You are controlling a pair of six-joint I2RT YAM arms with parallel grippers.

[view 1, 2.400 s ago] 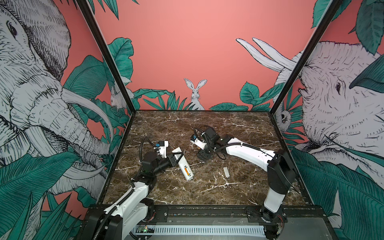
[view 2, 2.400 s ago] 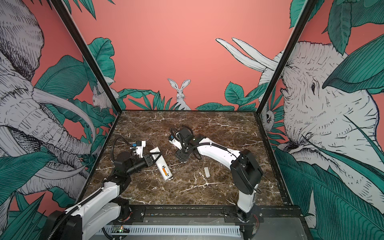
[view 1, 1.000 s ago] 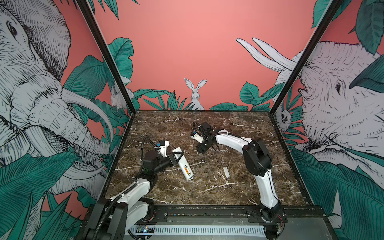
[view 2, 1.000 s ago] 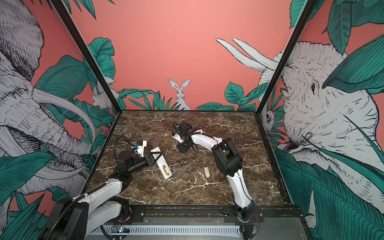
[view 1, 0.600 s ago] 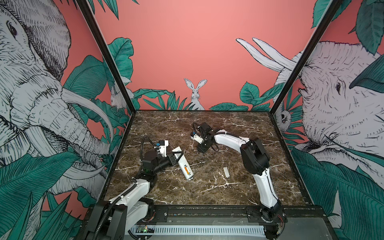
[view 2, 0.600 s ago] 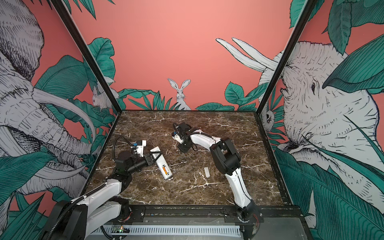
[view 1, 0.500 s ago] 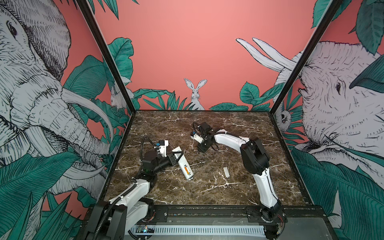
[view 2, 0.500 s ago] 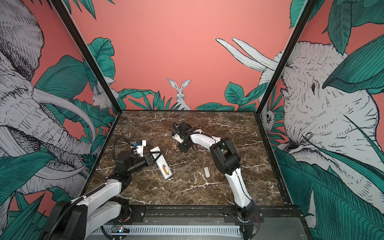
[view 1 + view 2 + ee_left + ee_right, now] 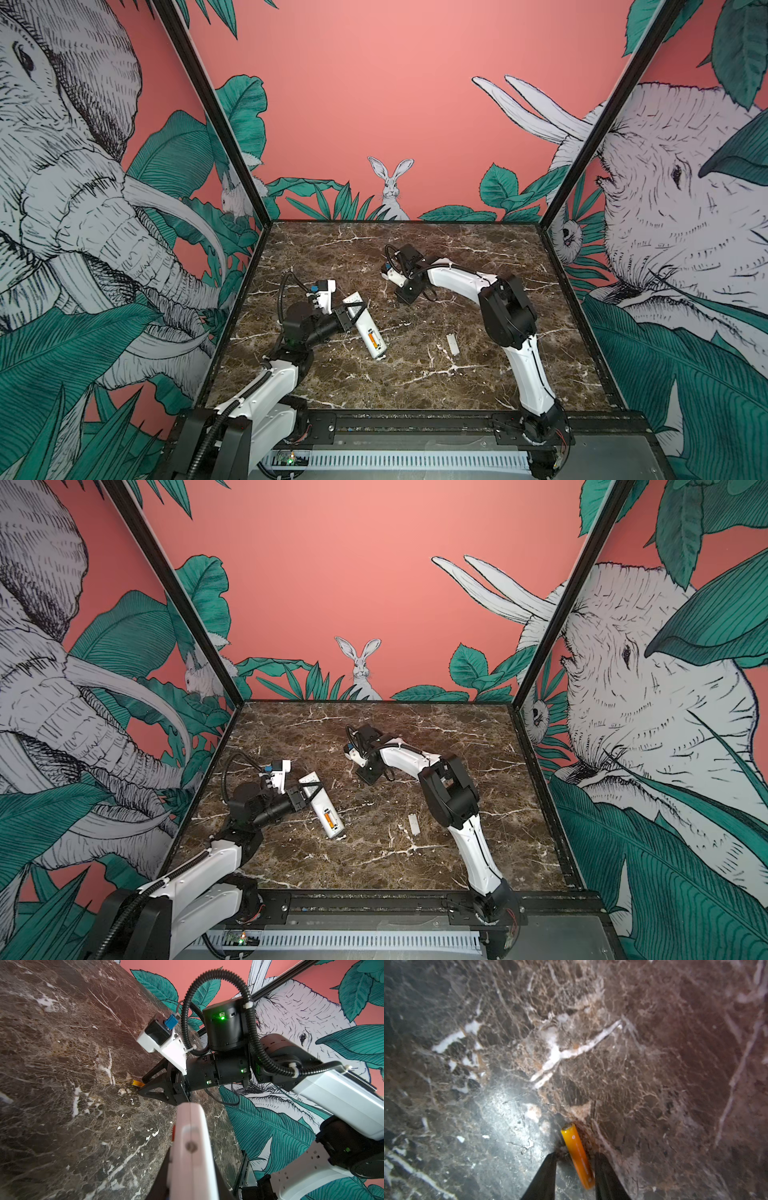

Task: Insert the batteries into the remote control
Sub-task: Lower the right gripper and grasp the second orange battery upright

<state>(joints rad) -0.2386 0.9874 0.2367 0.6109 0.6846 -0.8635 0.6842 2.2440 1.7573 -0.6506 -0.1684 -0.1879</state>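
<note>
The white remote control [image 9: 365, 328] [image 9: 322, 808] lies back-up at the left of the table with its compartment uncovered. One orange battery [image 9: 374, 340] [image 9: 329, 817] sits in it. My left gripper [image 9: 353, 311] [image 9: 309, 791] is shut on the remote's far end, seen edge-on in the left wrist view [image 9: 193, 1157]. A second battery [image 9: 578, 1157] [image 9: 138, 1083] lies on the marble at mid-table. My right gripper [image 9: 575, 1154] [image 9: 405, 297] [image 9: 368, 777] straddles it, pointing down. One finger [image 9: 602, 1169] touches it and the other finger [image 9: 548, 1169] stands a little apart.
A small white battery cover [image 9: 453, 344] [image 9: 414, 824] lies on the brown marble table [image 9: 415, 386] right of centre, near the right arm's elbow [image 9: 507, 307]. Painted walls close the table on three sides, and a black rail [image 9: 415, 424] runs along the front.
The right arm's elbow has drawn in toward the middle and sunk lower. Its gripper has moved sideways and down onto the battery. The left arm and the remote have not moved.
</note>
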